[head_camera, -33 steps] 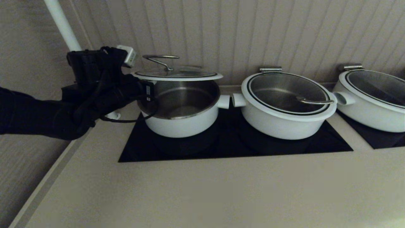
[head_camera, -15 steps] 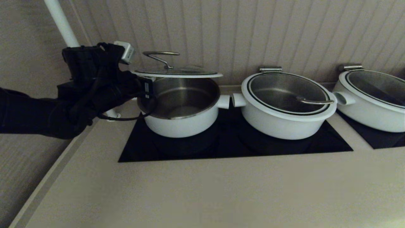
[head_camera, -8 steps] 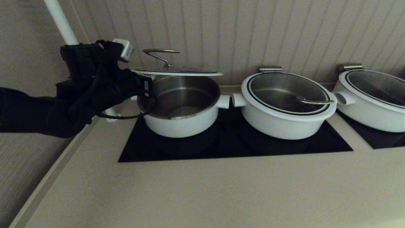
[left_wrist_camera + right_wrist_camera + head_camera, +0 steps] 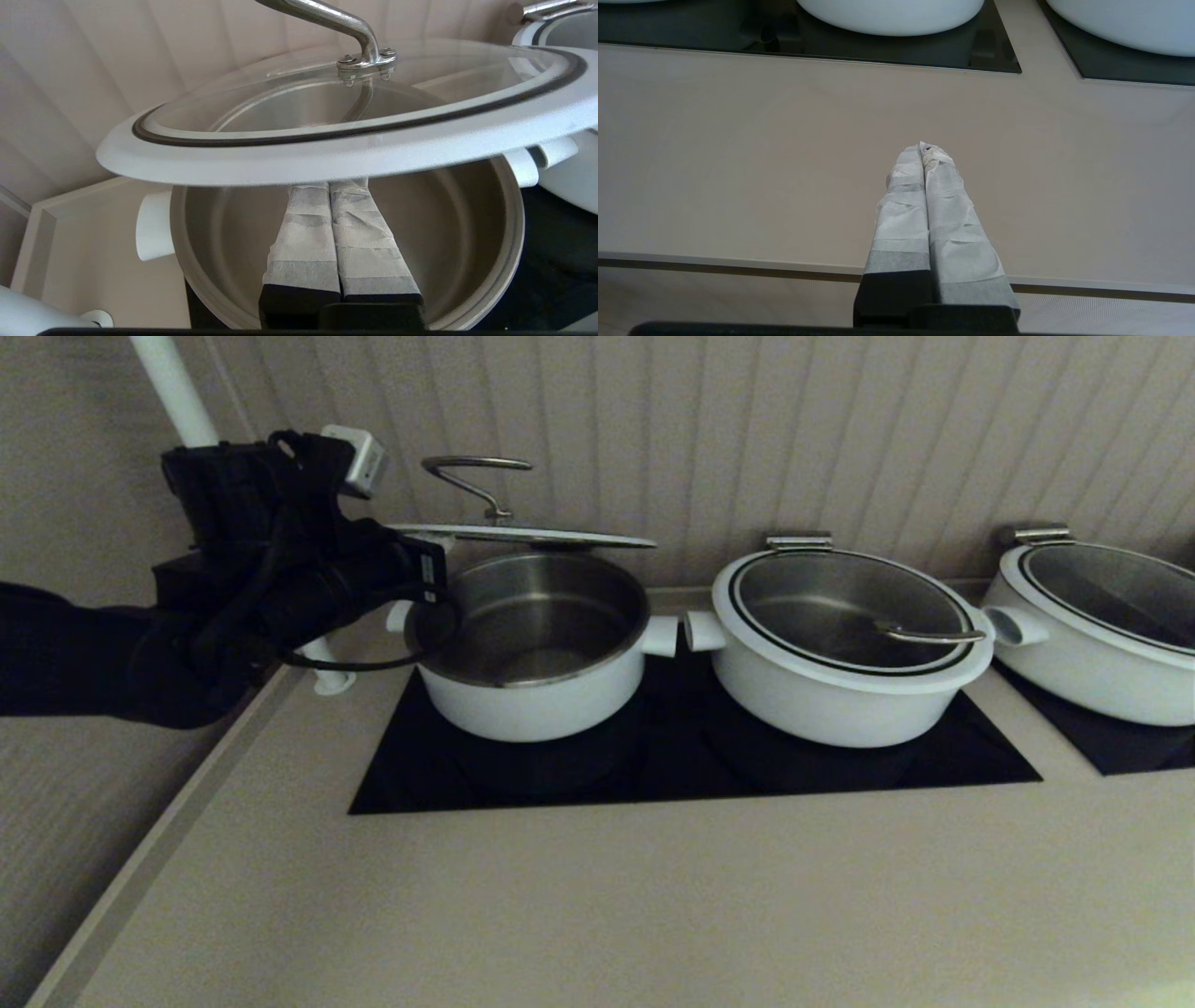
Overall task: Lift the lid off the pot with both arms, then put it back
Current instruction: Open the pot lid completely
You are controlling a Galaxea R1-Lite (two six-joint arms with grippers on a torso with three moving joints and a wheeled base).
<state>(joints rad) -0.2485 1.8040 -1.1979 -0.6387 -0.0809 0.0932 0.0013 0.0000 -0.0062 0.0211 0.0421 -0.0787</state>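
The lid still rests at the back of the pot, its front tipped up by my left gripper, whose fingers are pressed together beneath its rim, not clamping it. I judge any more tilt could slide it off. My right gripper, fingers together, hovers over the counter.

The lid is clear glass with a white rim and black ring. The pot is white outside, steel grey inside, on a black hob panel set in the beige tabletop.
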